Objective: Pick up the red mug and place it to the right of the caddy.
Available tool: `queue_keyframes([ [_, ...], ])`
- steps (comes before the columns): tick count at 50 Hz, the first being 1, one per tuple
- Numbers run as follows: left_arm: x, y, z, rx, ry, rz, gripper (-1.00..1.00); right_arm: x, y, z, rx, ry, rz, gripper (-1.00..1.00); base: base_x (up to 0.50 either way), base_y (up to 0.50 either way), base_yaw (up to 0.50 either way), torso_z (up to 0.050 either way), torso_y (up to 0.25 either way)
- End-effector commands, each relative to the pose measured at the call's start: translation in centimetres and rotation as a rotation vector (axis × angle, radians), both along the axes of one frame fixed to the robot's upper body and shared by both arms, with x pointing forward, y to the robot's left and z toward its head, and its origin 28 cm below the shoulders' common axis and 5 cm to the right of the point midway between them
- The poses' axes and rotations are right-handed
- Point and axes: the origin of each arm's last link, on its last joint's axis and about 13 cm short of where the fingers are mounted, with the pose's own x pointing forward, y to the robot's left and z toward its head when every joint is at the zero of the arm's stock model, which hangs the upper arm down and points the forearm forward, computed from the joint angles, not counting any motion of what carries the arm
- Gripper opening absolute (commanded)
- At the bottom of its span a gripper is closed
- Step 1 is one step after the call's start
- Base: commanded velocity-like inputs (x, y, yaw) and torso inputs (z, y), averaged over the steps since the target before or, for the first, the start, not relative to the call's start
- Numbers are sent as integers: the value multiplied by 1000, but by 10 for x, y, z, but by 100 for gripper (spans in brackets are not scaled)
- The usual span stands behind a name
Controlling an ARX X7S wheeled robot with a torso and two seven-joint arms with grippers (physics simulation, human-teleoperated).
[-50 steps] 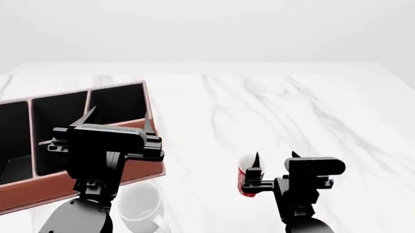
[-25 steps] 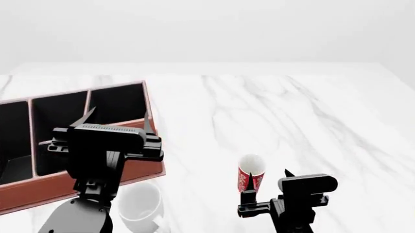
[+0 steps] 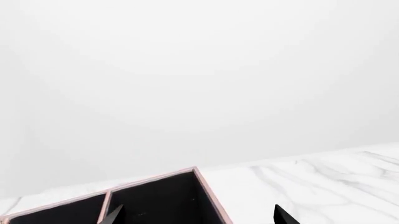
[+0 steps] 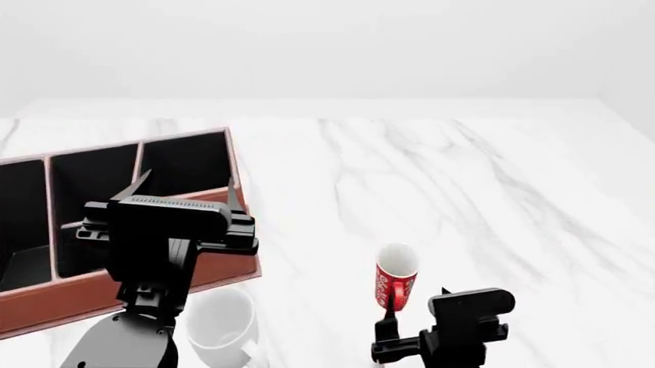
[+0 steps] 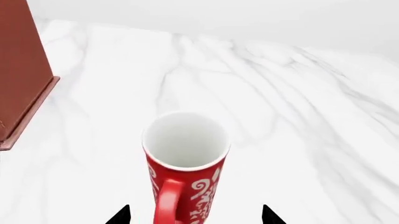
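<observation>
The red mug [image 4: 395, 277] stands upright on the marble table [image 4: 492, 176], right of the caddy [image 4: 123, 207], free of the right gripper [image 4: 415, 326] whose jaws gape empty near it; I'd withdraw straight back, avoiding the handle.

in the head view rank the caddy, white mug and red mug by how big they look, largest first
1. caddy, largest by far, though cut off at the frame's edge.
2. white mug, partly hidden behind the left arm.
3. red mug, slimmer; the white mug sits nearer the camera, so their order is unsure.
</observation>
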Motion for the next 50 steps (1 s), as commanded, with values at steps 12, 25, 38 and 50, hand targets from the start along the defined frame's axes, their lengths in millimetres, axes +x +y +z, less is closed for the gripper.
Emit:
queue_keyframes([
  [12,1,0,0,2,2,0,100,3,5,-18,-16,74,31,100,0,0,0,0,0],
  [25,1,0,-1,4,4,-2,100,10,9,-19,-16,61,28,100,0,0,0,0,0],
  [38,1,0,-1,4,5,-3,100,12,13,-21,-18,67,48,100,0,0,0,0,0],
  [50,2,-1,-1,6,7,-5,100,13,13,-22,-19,71,50,100,0,0,0,0,0],
])
